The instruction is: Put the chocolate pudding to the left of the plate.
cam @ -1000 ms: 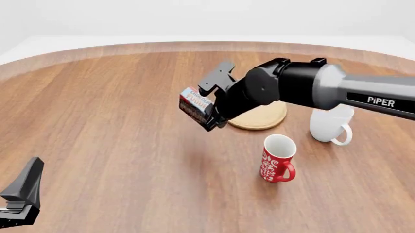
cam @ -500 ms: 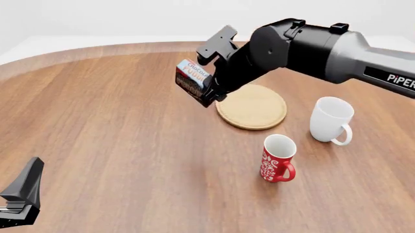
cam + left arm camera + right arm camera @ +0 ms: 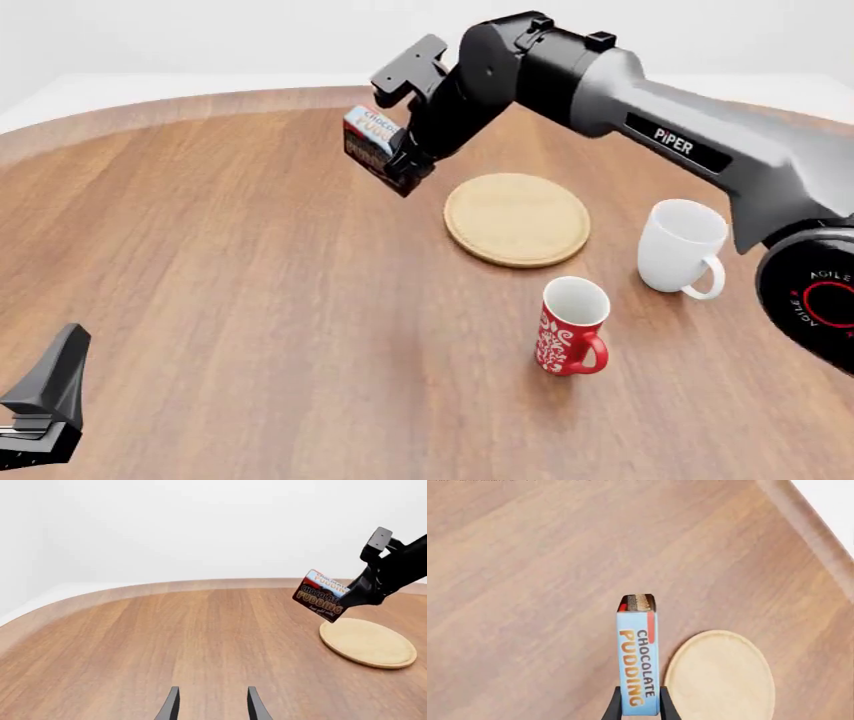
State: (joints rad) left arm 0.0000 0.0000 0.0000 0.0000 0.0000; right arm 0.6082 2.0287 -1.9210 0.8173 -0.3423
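Observation:
The chocolate pudding (image 3: 371, 146) is a small brown, red and light blue carton held tilted in the air, above the table and up-left of the plate (image 3: 518, 219). My right gripper (image 3: 400, 165) is shut on it. The right wrist view shows the carton (image 3: 638, 665) pinched between the two fingers, with the plate (image 3: 720, 675) beside it below. From the left wrist view the carton (image 3: 320, 595) hangs above the plate's (image 3: 368, 642) far edge. My left gripper (image 3: 211, 710) is open and holds nothing, low at the near left (image 3: 47, 400).
A white mug (image 3: 681, 248) stands right of the plate. A red patterned mug (image 3: 571, 326) stands in front of the plate. The wooden table's far edge (image 3: 267, 100) runs straight behind the carton.
The right arm has lifted the chocolate pudding and carried it back and to the left, uncovering the plate and the white mug. The left gripper has stayed still.

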